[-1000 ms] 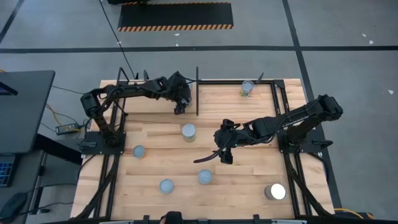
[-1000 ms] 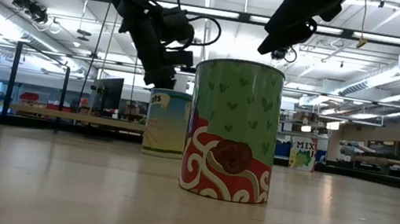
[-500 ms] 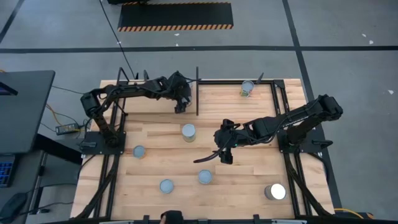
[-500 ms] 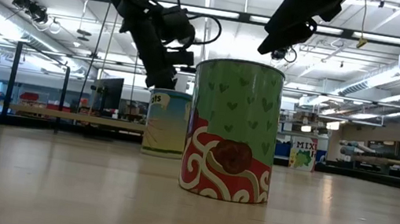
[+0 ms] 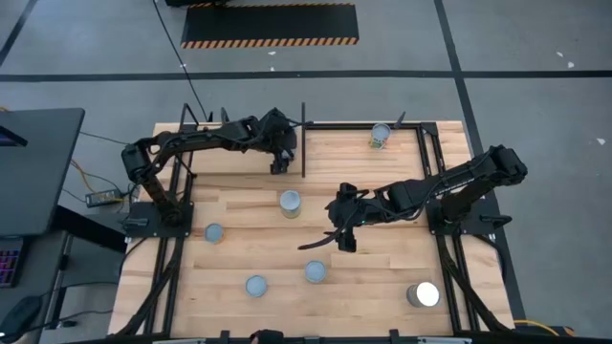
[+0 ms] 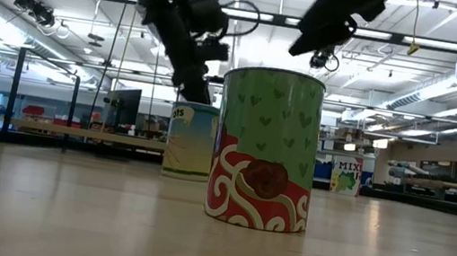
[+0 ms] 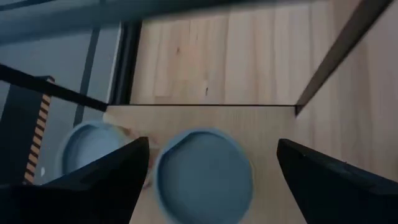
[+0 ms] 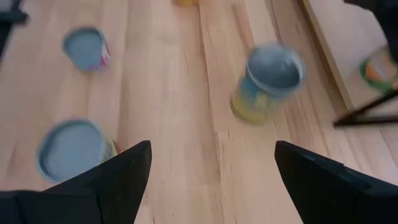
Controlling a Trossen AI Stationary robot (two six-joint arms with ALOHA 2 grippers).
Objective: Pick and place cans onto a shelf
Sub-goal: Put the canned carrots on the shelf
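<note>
The shelf (image 5: 344, 151) is a pale wood panel with black posts along the table's far edge. My left gripper (image 5: 278, 162) hovers open above its right part. In the left wrist view its fingers (image 7: 212, 143) stand on either side of a silver-topped can (image 7: 202, 177) that stands on its base on the panel, with a second can (image 7: 93, 146) beside it. Another can (image 5: 381, 136) stands on the tabletop to the right of the shelf. My right gripper (image 5: 339, 236) is open and empty above mid-table, with loose cans (image 8: 267, 78) (image 8: 69, 148) (image 8: 84, 47) standing on the planks beyond it.
Loose cans stand upright on the tabletop: one at the middle (image 5: 290, 203), one at the left (image 5: 214, 232), two toward the near edge (image 5: 255, 285) (image 5: 316, 271), and a wider bright one at the near right (image 5: 423, 294). A black shelf post (image 5: 304, 143) stands right of my left gripper.
My left gripper has risen a little above the shelf, staying open. The cans on the table have not moved.
</note>
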